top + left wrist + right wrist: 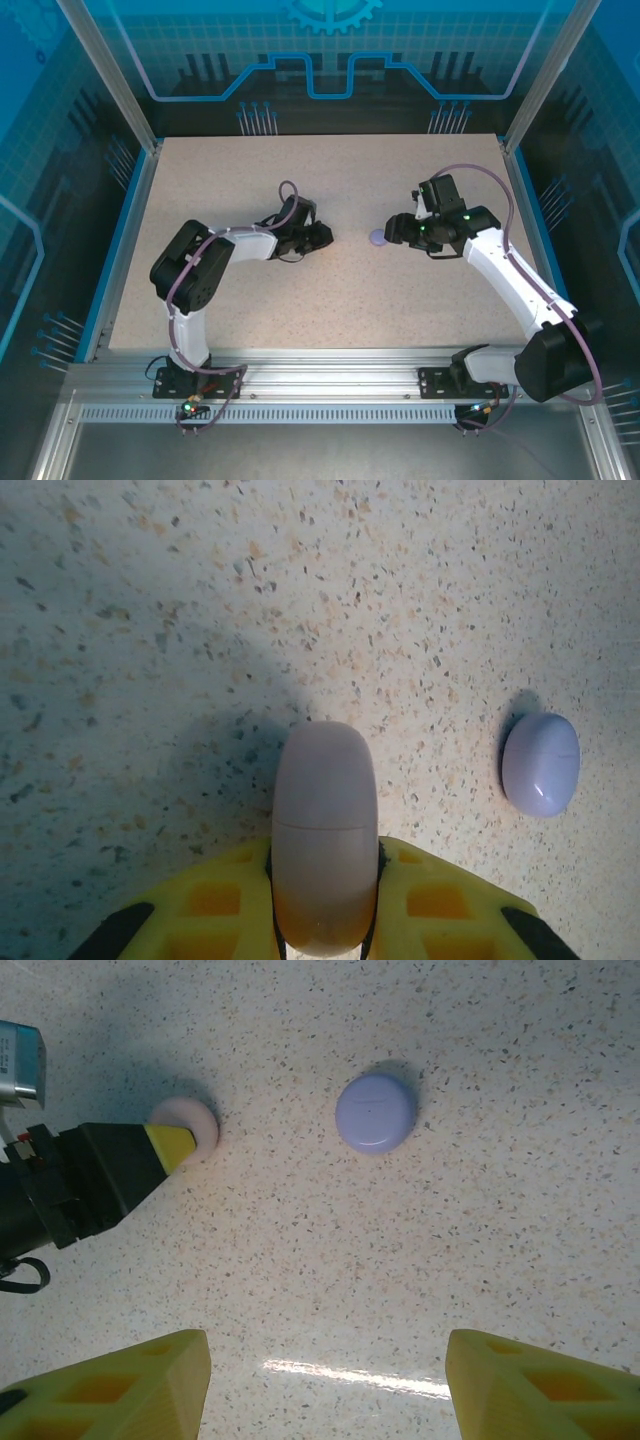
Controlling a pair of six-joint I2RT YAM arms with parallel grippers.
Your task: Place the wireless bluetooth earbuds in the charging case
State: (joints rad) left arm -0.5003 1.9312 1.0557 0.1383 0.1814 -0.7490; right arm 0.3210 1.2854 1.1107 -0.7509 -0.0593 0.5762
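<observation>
From the top camera, the left gripper (320,237) lies low over the middle of the speckled table (250,310), pointing right; its jaws are too dark and small here to read; the purple charging case (377,237), a small round shell, sits on the table between the two arms, near the left gripper's tip and just beside the right gripper (394,232), which points left toward it. In the left wrist view, the left gripper's yellow fingers (215,905) are clenched on a pink charging case (325,830), one on each flank of its near end; the case stands on edge with a thin seam line running across it, lid closed, and its far end juts out past the fingertips; the purple case lies to the right, well clear of the fingers, resting on the table with its own shadow beside it. In the right wrist view, the right gripper's two yellow fingers (130,1390) sit wide apart at the bottom corners, released, with bare table between them; the purple case lies ahead, lid closed, untouched; to the left the pink case shows within the left gripper's tip.
</observation>
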